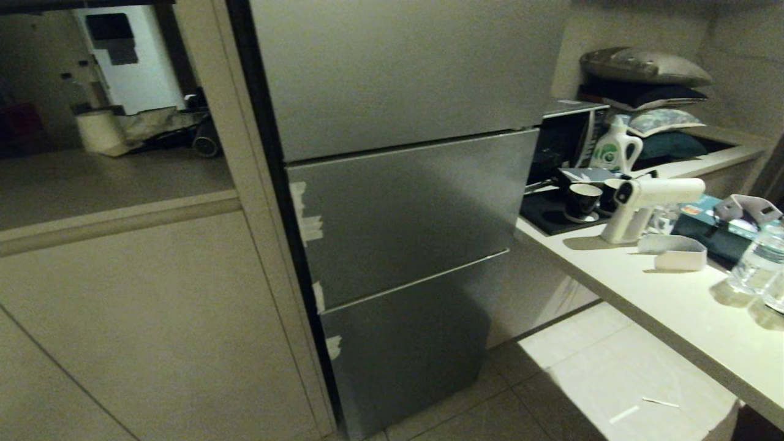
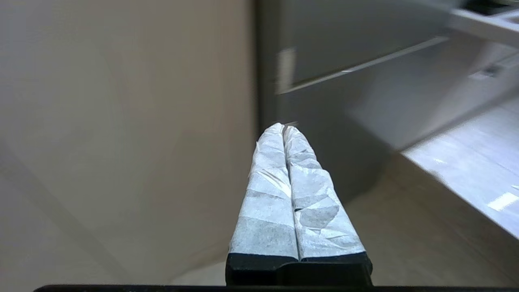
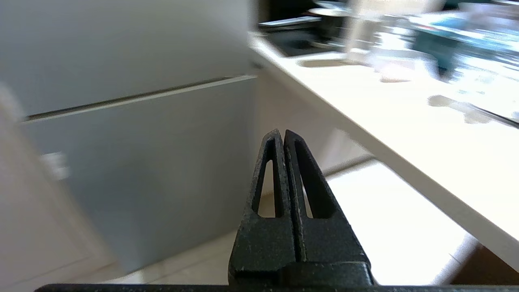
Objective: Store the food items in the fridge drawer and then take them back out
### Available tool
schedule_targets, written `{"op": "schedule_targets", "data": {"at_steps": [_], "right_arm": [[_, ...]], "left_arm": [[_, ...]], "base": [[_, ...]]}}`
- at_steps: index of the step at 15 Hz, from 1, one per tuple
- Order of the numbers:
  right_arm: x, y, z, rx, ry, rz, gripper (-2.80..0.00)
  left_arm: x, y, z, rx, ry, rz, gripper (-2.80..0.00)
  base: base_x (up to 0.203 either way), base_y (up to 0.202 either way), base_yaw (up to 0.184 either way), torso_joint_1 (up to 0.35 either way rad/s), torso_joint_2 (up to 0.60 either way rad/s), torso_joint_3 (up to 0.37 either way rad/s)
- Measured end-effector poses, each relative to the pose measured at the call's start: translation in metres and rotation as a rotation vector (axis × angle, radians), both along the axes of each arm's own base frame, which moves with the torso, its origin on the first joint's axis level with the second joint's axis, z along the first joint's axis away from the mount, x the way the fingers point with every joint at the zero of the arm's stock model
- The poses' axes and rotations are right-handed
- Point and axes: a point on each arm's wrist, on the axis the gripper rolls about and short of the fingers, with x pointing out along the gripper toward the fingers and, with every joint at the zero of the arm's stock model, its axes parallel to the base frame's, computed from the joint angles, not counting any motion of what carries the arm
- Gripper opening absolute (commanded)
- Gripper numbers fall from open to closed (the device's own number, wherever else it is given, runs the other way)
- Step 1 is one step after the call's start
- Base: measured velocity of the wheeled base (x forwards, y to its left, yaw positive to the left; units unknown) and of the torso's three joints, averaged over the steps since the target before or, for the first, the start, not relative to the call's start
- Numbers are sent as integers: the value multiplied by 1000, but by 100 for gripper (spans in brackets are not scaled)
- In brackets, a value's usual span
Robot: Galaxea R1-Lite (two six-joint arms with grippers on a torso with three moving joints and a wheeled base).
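Observation:
The grey steel fridge [image 1: 398, 214] stands straight ahead in the head view, with all of its door and drawer fronts closed. The fridge drawer is hidden behind them. The food items are out of view. Neither arm shows in the head view. My left gripper [image 2: 283, 126], its fingers wrapped in white tape, is shut and empty, and it points at the fridge's lower left corner [image 2: 324, 121]. My right gripper [image 3: 282, 132], plain black, is shut and empty too, and it hangs in front of the lower fridge front [image 3: 121, 142], beside the counter.
A pale counter [image 1: 674, 312] runs along the right, carrying clear water bottles [image 1: 759, 260], a white spray gun [image 1: 643, 205], dark cups [image 1: 582, 199] and a detergent bottle [image 1: 615, 150]. A beige wall panel [image 1: 153, 318] adjoins the fridge's left. Tiled floor [image 1: 600, 380] lies between fridge and counter.

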Motion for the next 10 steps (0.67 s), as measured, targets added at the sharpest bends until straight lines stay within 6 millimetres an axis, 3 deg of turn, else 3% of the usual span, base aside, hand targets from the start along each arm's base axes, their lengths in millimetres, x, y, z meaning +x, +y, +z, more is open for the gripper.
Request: {"op": "schedule_targets", "data": {"at_steps": [6, 10], "right_arm": [[0, 0, 0, -1, 0, 0, -280], [0, 0, 0, 0, 0, 0, -280]], "left_arm": [[0, 0, 0, 2, 0, -1, -280], [0, 0, 0, 4, 1, -1, -280]], "base": [[0, 9, -161, 3, 5, 3], [0, 1, -19, 1, 1, 1]]}}
